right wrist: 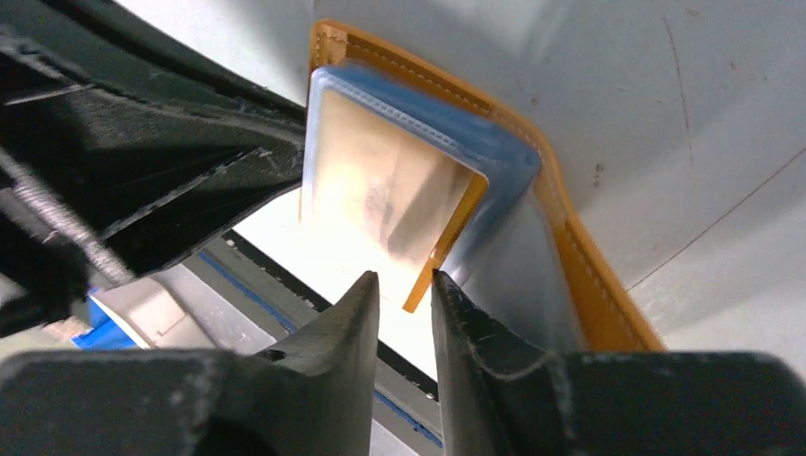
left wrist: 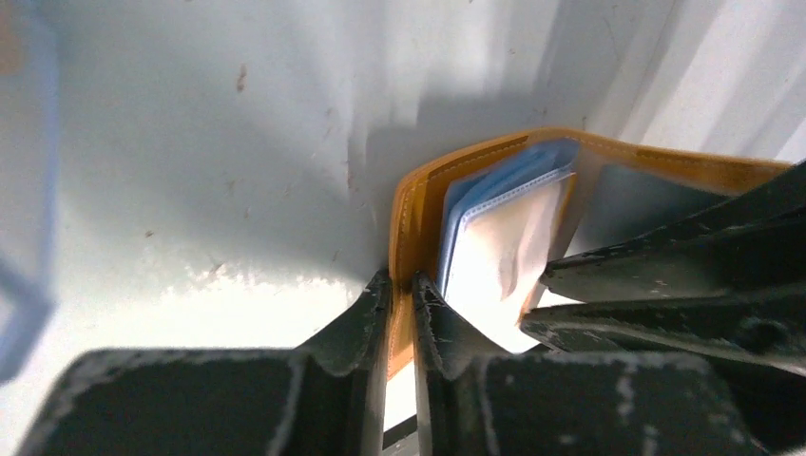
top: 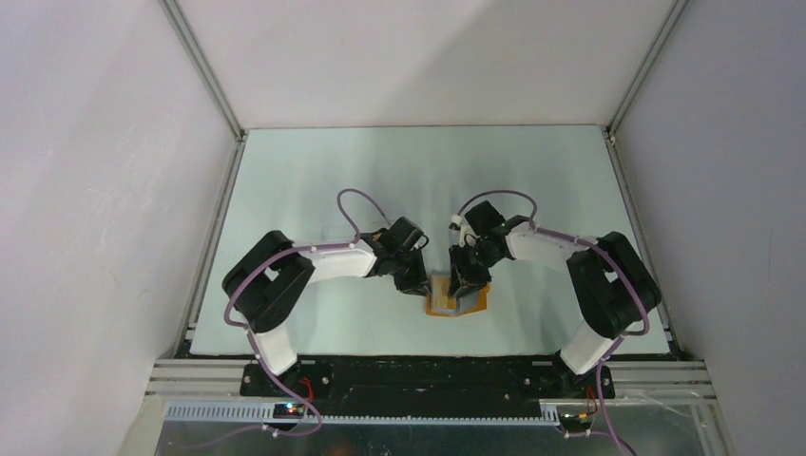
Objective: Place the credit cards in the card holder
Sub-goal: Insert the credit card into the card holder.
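Note:
The orange-mustard card holder (top: pixel 456 302) stands open near the table's front edge between both arms. My left gripper (left wrist: pixel 400 285) is shut on its left leather flap (left wrist: pixel 418 204), holding it upright. A credit card (right wrist: pixel 390 190), glossy with a tan-orange edge, sits partly inside the blue inner pocket (right wrist: pixel 494 152), its lower end sticking out. My right gripper (right wrist: pixel 404 280) is narrowly open, and the card's lower corner lies between its fingertips without being clamped. From above, the left gripper (top: pixel 415 283) and right gripper (top: pixel 466 285) meet over the holder. No other cards show.
The pale grey mat (top: pixel 380 180) covers the table, with white walls on three sides. The black front rail (top: pixel 428 375) lies in front of the holder. The left arm's fingers (right wrist: pixel 190 171) crowd the right wrist view. A blurred clear plastic sheet with a blue edge shows at the left.

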